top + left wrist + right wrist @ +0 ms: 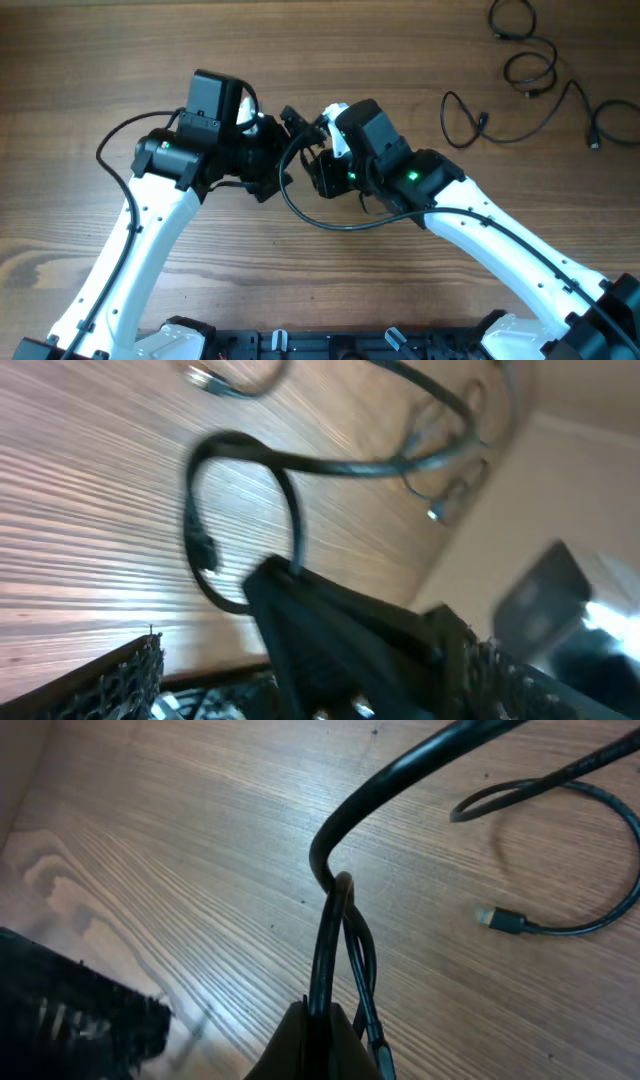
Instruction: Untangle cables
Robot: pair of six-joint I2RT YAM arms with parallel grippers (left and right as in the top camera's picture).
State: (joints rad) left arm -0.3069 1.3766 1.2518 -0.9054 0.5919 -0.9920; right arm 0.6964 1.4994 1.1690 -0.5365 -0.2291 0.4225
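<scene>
In the right wrist view my right gripper [320, 1032] is shut on a thin black cable [330, 925], which rises from the jaws, kinks and runs off to the upper right. From overhead my right arm's own cable [305, 212] hangs in a loop below the two grippers at mid table. My left gripper [288, 155] faces the right gripper [314, 166] closely. The left wrist view shows the left gripper [320, 665] open, its meshed fingers [128, 675] wide apart around a dark blurred body. Beyond it lies a looped cable [240, 455] ending in a small plug.
More black cables lie spread over the table's far right: a small coil [512, 18], a loop [530, 68] and a long cord [470, 120] with plugs. In the right wrist view, one loose cable with a plug [505, 922] lies on the wood.
</scene>
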